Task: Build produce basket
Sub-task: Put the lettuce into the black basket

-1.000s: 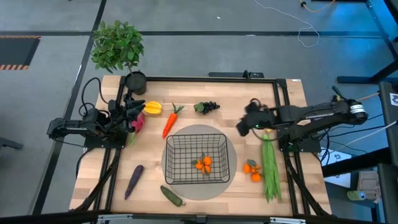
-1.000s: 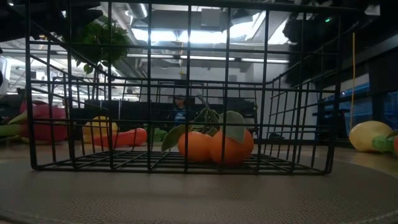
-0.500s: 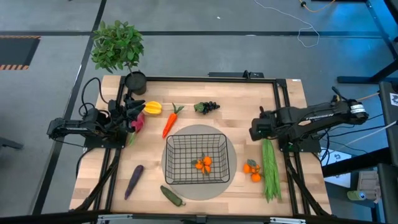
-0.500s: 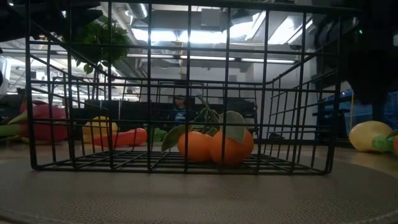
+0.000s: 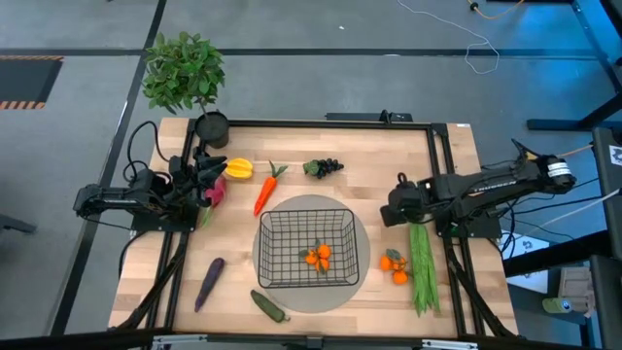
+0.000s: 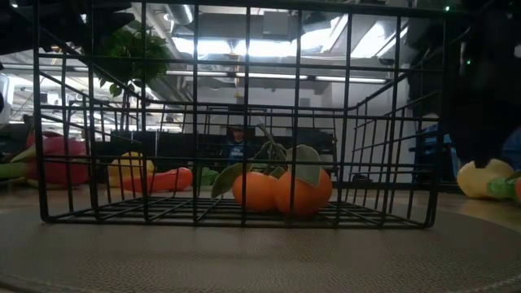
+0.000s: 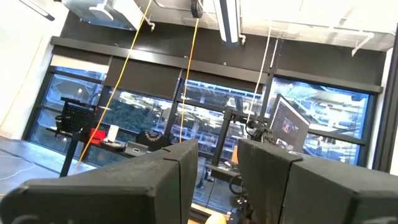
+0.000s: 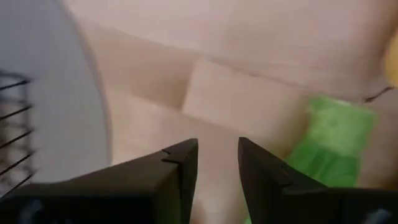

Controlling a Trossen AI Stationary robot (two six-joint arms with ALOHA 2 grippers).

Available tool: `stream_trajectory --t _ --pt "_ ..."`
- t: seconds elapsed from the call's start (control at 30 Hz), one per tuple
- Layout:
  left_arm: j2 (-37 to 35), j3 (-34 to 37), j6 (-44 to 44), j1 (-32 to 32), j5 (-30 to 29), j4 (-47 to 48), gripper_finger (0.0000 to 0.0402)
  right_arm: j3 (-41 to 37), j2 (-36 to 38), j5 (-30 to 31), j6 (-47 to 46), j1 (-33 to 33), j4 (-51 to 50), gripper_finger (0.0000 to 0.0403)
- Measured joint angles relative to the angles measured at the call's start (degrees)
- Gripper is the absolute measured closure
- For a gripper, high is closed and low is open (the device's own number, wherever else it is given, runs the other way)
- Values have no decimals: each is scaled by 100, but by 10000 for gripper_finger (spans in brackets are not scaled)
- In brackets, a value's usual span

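The black wire basket (image 5: 306,248) stands on a round grey mat (image 5: 362,233) at the table's middle, with tangerines (image 5: 318,257) on its floor. My right gripper (image 5: 391,211) is part open and empty, low over the wood right of the mat, beside the top end of the green beans (image 5: 423,262). The right wrist view (image 8: 217,149) shows bare wood under it and the beans' green end (image 8: 329,140). My left gripper (image 5: 218,175) is part open and empty at the table's left, by the pink dragon fruit (image 5: 214,192) and the yellow pepper (image 5: 239,168).
A carrot (image 5: 265,190) and grapes (image 5: 324,167) lie beyond the basket. An eggplant (image 5: 209,282) and a cucumber (image 5: 269,306) lie near the front. More tangerines (image 5: 394,265) lie right of the mat. A lemon (image 6: 480,177) shows at the right. A potted plant (image 5: 183,73) stands far left.
My right gripper has gone toward the table's front, and down toward the wood by the beans' top end. The basket and the tangerines in it have stayed where they were.
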State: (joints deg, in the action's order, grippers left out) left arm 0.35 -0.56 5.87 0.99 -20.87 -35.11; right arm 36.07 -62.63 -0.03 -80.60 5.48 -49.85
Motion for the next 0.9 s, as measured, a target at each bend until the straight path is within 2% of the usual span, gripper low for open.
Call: stream_trajectory --t 0.13,0.3,0.4,0.57,0.73,0.8,0.9 --pt "0 0 0 0 0 4 296 253 0 -19 -15 276 104 299" --pt "1 0 0 0 -1 7 296 593 -92 -285 326 838 834 299" --pt "1 0 0 -2 1 7 296 913 -256 -285 364 1153 823 299" --pt "0 0 0 -1 -1 17 296 1492 -707 -274 -336 1537 -74 299" --pt "-1 2 0 0 1 15 296 1902 -1278 -268 -1259 1676 -1653 299" --pt "-1 2 0 0 0 17 296 1936 -1455 -247 -1358 1676 -2188 299" --pt "0 2 0 0 1 18 296 1830 -1633 -229 -1355 1674 -2314 299"
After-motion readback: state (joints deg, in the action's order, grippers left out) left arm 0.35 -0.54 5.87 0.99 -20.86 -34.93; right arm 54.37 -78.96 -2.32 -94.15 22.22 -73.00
